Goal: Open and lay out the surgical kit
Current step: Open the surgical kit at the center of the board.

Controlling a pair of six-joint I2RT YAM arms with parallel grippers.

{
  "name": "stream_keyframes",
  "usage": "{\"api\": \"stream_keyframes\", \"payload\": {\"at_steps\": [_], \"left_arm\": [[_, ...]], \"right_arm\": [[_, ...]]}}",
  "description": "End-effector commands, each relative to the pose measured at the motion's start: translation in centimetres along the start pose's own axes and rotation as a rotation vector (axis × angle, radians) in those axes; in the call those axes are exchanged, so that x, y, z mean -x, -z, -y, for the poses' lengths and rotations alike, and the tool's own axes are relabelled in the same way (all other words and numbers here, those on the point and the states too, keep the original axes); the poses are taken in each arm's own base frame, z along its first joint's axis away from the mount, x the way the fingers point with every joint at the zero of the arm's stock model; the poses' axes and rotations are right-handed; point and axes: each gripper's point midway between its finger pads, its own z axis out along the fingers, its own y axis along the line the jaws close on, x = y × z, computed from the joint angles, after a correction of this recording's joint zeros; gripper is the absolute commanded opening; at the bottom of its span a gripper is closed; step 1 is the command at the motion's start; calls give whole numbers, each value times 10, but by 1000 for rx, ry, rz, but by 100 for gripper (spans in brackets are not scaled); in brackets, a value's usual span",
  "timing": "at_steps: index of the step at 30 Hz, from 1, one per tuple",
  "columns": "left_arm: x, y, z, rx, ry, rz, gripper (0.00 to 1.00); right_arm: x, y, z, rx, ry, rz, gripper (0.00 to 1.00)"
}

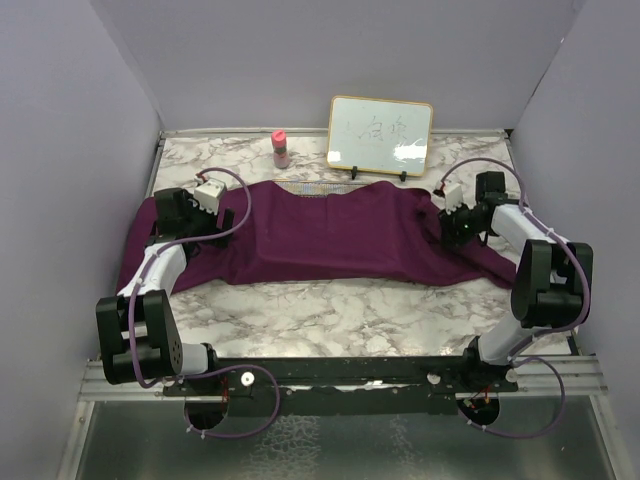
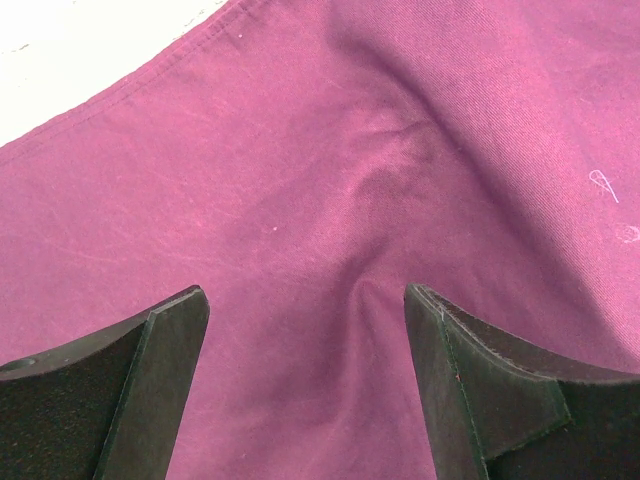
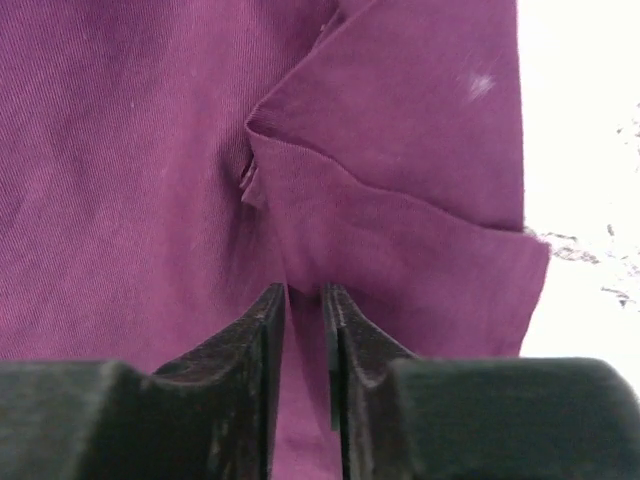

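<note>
Fingers: L (image 2: pixel 305 310) spread over cloth (image 1: pixel 330 235), R (image 3: pixel 305 295) grip on fold (image 3: pixel 400 240) unclear; whiteboard (image 1: pixel 380 135), bottle (image 1: pixel 280 148) behind.

Soft, even light from above fills the top view; the dark purple cloth wrap (image 1: pixel 320 235) casts a faint shadow along its near edge, and glare whitens the wood-framed whiteboard (image 1: pixel 380 135) at the far side. In both wrist views the white marble-patterned table (image 2: pixel 50 50) burns out, while the cloth's weave shows sharp.

Whiteboard (image 1: pixel 380 135) is showing faint handwritten scribbles, too small and washed out for reading. Pink-capped bottle (image 1: pixel 281 148) is showing nothing legible.
</note>
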Motion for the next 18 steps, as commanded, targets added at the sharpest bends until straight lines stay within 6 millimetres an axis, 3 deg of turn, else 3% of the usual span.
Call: {"api": "stream_keyframes", "payload": {"at_steps": [1,5,9,12,18], "left_arm": [[4,1,0,10,-28,22,82],[5,1,-1,11,-26,22,82],[6,2,0,10,-30,26,82],[6,2,0,11,-32,26,82],[7,3,1,10,-34,29,82]], "right_arm": [[-9,12,-8,-11,-2,-23,26],[6,26,-11,-17,-3,27,35],[29,43,-7,-54,-23,89,55],[41,55,14,-173,-60,119,61],[51,60,61,-306,-168,141,63]]}}
